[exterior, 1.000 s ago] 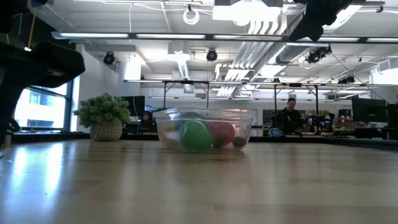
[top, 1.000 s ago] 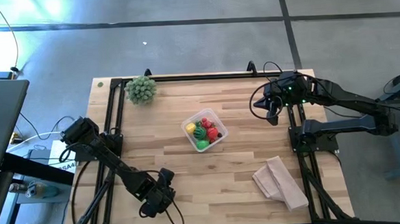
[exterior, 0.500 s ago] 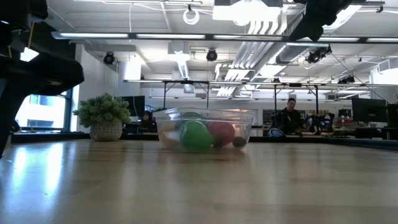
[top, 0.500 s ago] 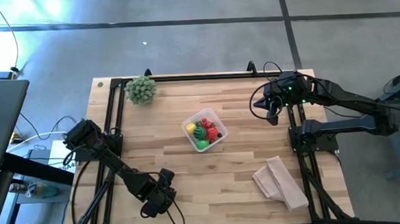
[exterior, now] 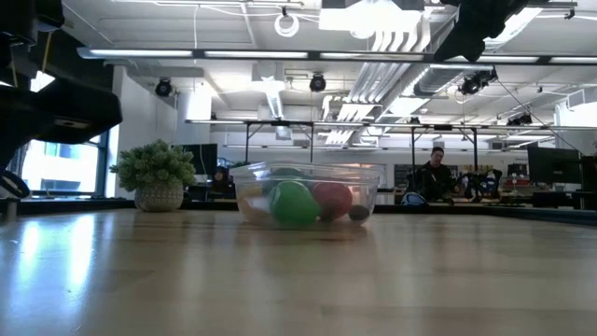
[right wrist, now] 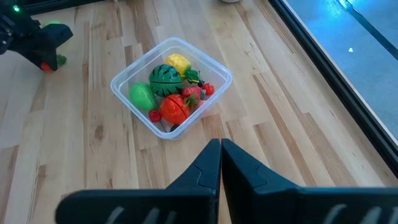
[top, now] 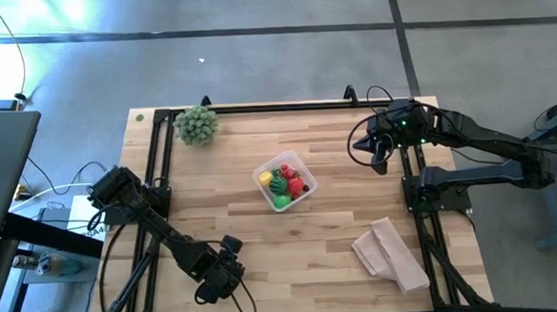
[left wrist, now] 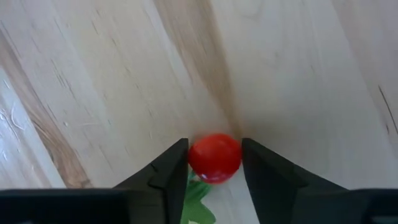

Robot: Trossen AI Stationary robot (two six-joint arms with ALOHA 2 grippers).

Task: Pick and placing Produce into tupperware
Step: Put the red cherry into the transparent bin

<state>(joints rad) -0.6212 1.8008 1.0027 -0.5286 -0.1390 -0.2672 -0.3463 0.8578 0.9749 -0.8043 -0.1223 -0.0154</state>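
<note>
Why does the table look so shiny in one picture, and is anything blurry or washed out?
Low view: the table mirrors the ceiling lights at that grazing angle, and its near part looks soft. High view: bright glare on the floor at top left. Left wrist view: the red tomato between the fingers is slightly soft.

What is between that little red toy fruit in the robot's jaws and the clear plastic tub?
Nothing visible: bare wooden table lies between the small red toy fruit, in the left gripper, and the clear plastic tub.
</note>
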